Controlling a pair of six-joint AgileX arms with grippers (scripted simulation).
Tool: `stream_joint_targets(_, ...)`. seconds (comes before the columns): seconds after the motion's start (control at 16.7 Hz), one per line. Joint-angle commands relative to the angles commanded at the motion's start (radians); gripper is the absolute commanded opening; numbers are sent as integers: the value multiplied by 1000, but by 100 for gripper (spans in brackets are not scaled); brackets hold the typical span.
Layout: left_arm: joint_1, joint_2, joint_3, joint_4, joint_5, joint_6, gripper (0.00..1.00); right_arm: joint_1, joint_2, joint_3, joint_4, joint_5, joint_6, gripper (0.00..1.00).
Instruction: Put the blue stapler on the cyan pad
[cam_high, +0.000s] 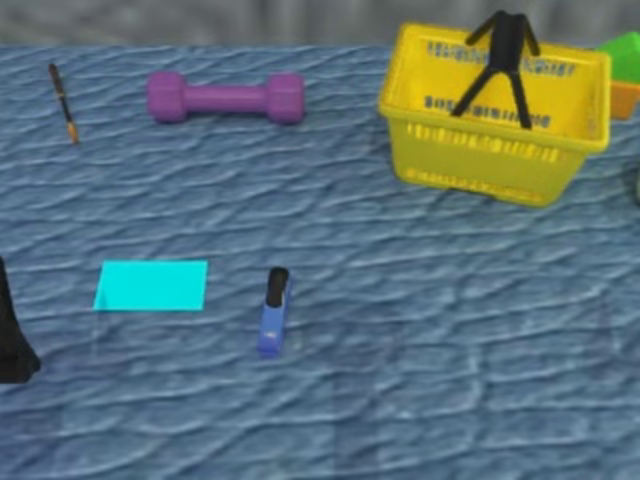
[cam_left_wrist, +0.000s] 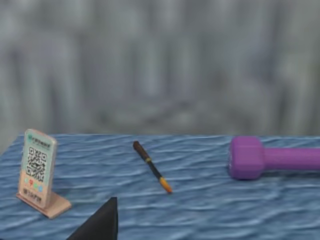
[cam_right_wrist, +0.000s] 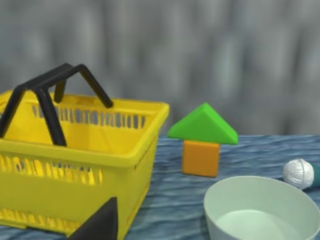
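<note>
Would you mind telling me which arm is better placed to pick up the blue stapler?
Probably the left: its hand sits at the table's left edge beside the cyan pad, with the blue stapler just beyond. The right arm isn't visible from above.

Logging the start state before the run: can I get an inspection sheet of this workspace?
Surface: blue rippled table.
Job's things: stapler lies right of the cyan pad, apart from it.
Clutter: dumbbell, brush, yellow basket, QR stand, block house, white bowl, microphone.
Grippers: left arm parked at the left edge; right not seen in the top view.
Cables: nothing seen.
Surroundings: grey backdrop.
</note>
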Motion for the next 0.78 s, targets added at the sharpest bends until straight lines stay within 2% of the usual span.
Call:
stream_joint_targets(0.36, -35, 102, 102, -73, 2, -27, 100, 0, 0, 0, 0, 0, 0, 100)
stream_joint_targets(0.54, -89, 289, 283, -194, 2, -70, 100, 0, 0, 0, 0, 0, 0, 100)
stream_joint_targets(0.78, -182, 669, 612, -414, 0, -146, 100, 0, 0, 0, 0, 0, 0, 100)
